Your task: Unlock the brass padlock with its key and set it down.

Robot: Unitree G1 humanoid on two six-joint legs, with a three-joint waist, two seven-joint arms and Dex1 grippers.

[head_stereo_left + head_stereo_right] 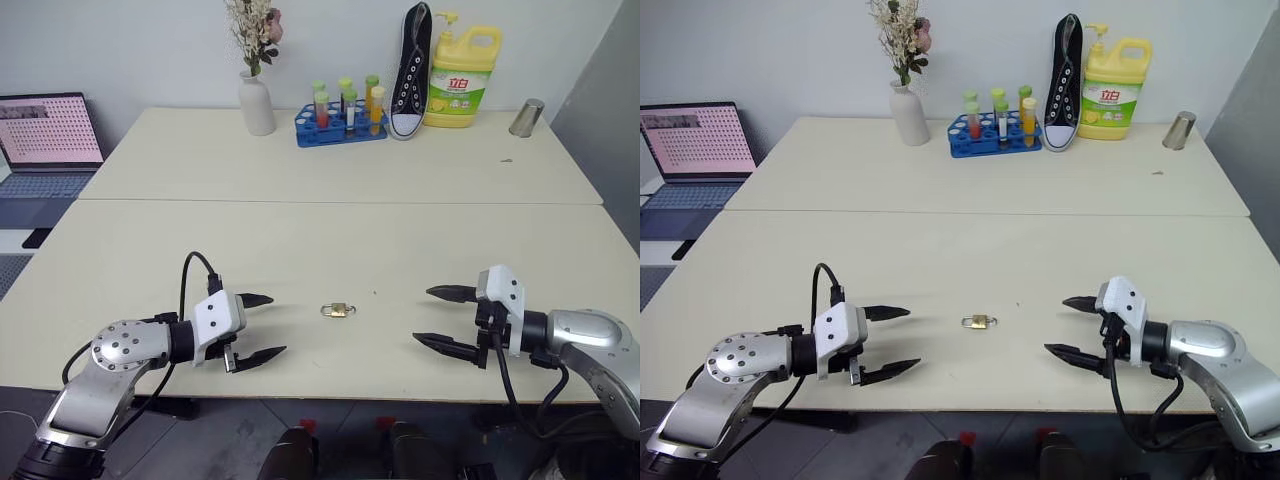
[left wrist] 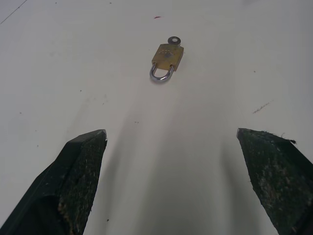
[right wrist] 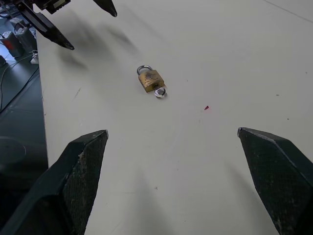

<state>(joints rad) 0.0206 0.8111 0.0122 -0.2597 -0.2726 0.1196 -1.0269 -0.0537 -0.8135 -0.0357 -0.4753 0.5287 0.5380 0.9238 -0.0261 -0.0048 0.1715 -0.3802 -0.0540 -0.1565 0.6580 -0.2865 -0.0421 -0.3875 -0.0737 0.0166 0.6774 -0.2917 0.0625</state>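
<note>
The brass padlock point(image 1: 338, 310) lies flat near the worktop's point(image 1: 300, 230) front edge, key point(image 2: 173, 40) already in it, between the left gripper point(image 1: 262, 326) and right gripper point(image 1: 437, 317), both with fingers spread wide and empty. Nothing is grasped yet; next, I judge, one gripper must pin the tiny body while the other pinches the key.

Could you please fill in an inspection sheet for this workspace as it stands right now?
Surface: cream table, two tops butted together, a seam running across.
Job's things: brass padlock lying flat near the front edge, shackle closed, key in its base.
Clutter: at the far edge, white vase of dried flowers, blue rack of tubes, black sneaker, yellow detergent bottle, metal cup.
Grippers: left gripper and right gripper open, either side of the padlock, touching nothing.
Cables: black cable looping over the left wrist.
Surroundings: open laptop to the left.
</note>
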